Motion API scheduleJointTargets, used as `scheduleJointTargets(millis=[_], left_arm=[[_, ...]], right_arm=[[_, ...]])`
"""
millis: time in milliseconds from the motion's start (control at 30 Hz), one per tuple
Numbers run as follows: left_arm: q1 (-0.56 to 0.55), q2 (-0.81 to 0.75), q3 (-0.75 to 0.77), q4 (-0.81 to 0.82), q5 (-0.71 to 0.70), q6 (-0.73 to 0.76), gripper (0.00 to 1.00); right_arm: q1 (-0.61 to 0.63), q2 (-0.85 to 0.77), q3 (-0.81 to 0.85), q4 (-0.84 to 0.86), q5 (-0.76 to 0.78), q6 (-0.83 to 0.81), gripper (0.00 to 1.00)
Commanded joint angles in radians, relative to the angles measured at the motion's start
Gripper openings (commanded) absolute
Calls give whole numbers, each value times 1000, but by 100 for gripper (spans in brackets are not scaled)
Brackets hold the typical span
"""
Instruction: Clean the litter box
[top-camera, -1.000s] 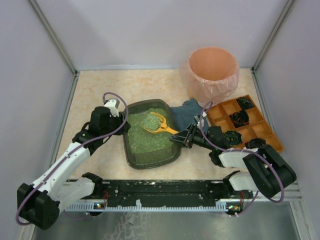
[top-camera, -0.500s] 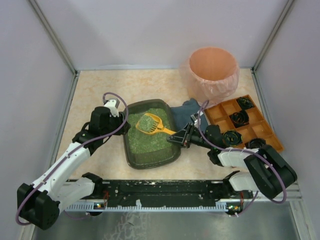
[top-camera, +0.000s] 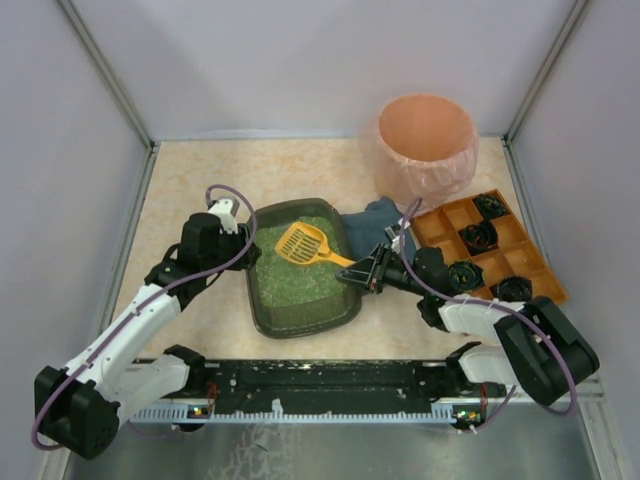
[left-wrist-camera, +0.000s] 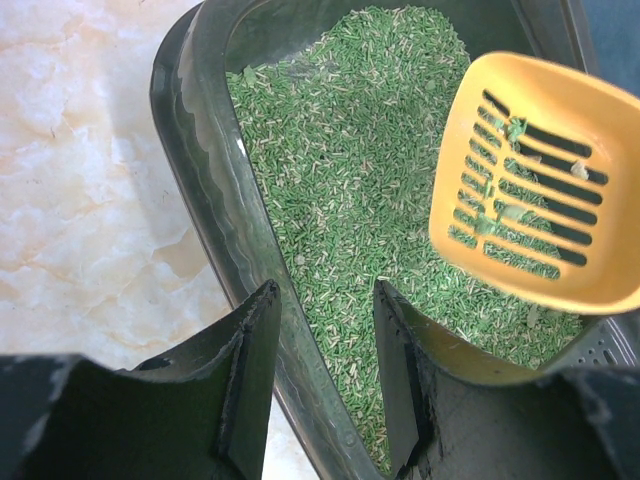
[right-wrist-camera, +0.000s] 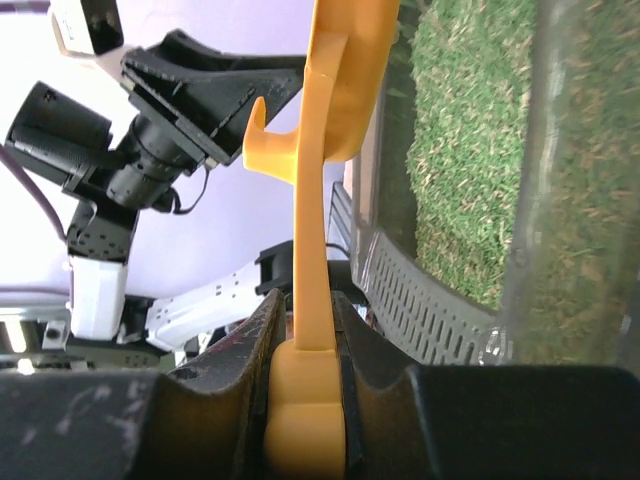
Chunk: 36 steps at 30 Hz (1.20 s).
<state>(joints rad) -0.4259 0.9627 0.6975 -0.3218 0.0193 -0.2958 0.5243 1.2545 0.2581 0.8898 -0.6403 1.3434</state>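
The litter box (top-camera: 256, 300) is a dark tray of green granules at the table's middle. My left gripper (top-camera: 243, 252) is at its left wall. In the left wrist view the jaws (left-wrist-camera: 325, 295) straddle the rim (left-wrist-camera: 205, 150) and are part open. A yellow slotted scoop (top-camera: 303, 243) hangs over the litter with only a few green bits on it (left-wrist-camera: 540, 215). My right gripper (top-camera: 358, 273) is shut on the end of the scoop's handle (right-wrist-camera: 320, 200), its fingers (right-wrist-camera: 305, 300) pressed against both sides.
A blue cloth (top-camera: 368, 225) lies against the box's right far corner. Behind it stands a round pink-lined bin (top-camera: 425, 140). An orange compartmented tray (top-camera: 437, 240) with dark round things lies at the right, under my right arm.
The scoop was heaped with green litter; now the litter has dropped out and the scoop sits in about the same place. The left gripper has not moved.
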Motion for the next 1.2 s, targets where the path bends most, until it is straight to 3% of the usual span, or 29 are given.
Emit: scheduleJointTargets(millis=[0, 133, 267, 600, 933, 1167], left_arm=[[-3, 2, 7, 0, 5, -2, 48], [-4, -6, -3, 20, 4, -3, 48], [-3, -2, 2, 6, 0, -7, 48], [-3, 15, 9, 3, 5, -8, 48], [-4, 18, 10, -1, 5, -12, 48], [-3, 16, 10, -5, 1, -13, 47]], right_arm=[[-29, -44, 17, 9, 33, -20, 0], [20, -11, 96, -74, -36, -90, 0], [2, -83, 138, -392, 58, -191, 0], [198, -74, 529, -1212, 382, -422, 0], [247, 126, 936, -1739, 445, -522, 0], [310, 266, 1131, -1909, 443, -586, 0]])
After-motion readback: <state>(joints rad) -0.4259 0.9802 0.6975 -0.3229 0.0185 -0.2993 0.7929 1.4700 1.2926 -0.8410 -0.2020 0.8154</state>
